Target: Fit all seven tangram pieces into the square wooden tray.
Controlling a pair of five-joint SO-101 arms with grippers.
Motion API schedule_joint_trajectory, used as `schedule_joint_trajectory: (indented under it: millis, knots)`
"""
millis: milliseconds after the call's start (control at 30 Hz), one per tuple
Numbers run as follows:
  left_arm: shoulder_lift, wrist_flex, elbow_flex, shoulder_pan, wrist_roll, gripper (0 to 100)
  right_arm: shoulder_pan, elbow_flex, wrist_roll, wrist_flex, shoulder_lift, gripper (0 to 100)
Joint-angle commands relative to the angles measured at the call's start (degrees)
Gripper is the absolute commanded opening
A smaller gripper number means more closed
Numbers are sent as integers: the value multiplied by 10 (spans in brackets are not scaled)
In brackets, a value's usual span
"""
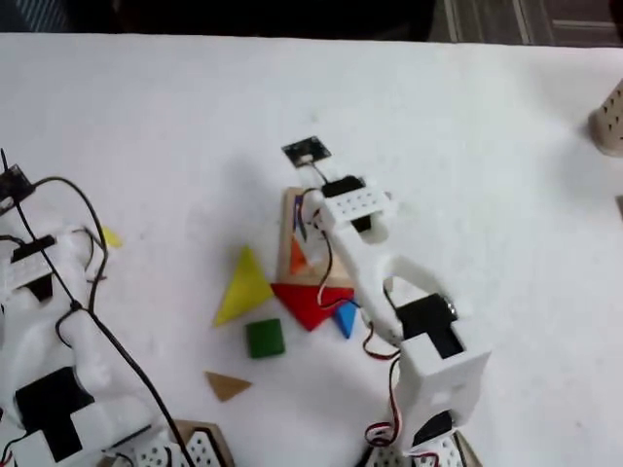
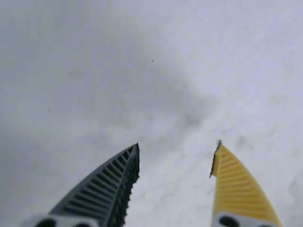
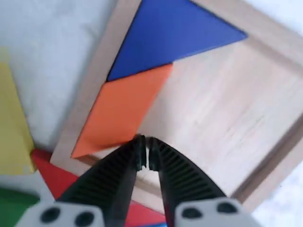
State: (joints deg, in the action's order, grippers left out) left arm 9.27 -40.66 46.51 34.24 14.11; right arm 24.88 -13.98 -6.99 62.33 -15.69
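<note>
My left end effector [image 2: 178, 144] hangs over bare surface [image 2: 142, 71] at the far left, jaws spread apart with nothing between them. Moving right, five pieces lie loose: the yellow triangle [image 1: 243, 285], the tan triangle [image 1: 227, 385], the green square [image 1: 265, 338], then the red triangle [image 1: 310, 304] and small blue triangle [image 1: 345, 318] just beside the tray [image 1: 289, 255]. Inside the tray, the orange parallelogram [image 3: 120, 111] and large blue triangle [image 3: 170, 33] sit edge to edge along one wall. My right end effector [image 3: 146, 153] is over the tray's bare floor by the parallelogram's corner, jaws together and holding nothing.

The pieces look thin, stiff and light, and their painted faces are probably slick. I would pinch each across two opposite edges at a narrow span, low against the surface.
</note>
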Motion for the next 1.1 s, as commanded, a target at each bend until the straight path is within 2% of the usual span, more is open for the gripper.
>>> schedule_joint_trajectory:
  millis: [0, 233, 467, 533, 600, 700, 800, 867, 1067]
  knots:
    - [0, 1, -28, 5, 4, 269, -19, -3, -12, 34, 73, 17]
    - [0, 1, -28, 4, 4, 270, 16, -99, -24, 22, 194, 17]
    - [0, 1, -28, 5, 4, 269, 123, -154, -14, -5, 253, 22]
    - [0, 1, -28, 5, 4, 269, 153, -154, 36, -25, 250, 22]
    - [0, 1, -28, 5, 4, 269, 173, -153, 117, -45, 240, 35]
    - [0, 1, -28, 6, 4, 269, 205, -151, 199, -54, 211, 146]
    - [0, 1, -28, 6, 4, 270, 225, -142, 251, -60, 179, 259]
    - [0, 2, -28, 4, 4, 270, 230, -133, 275, -60, 164, 297]
    - [0, 10, -28, 4, 4, 270, 252, -91, 350, -61, 136, 302]
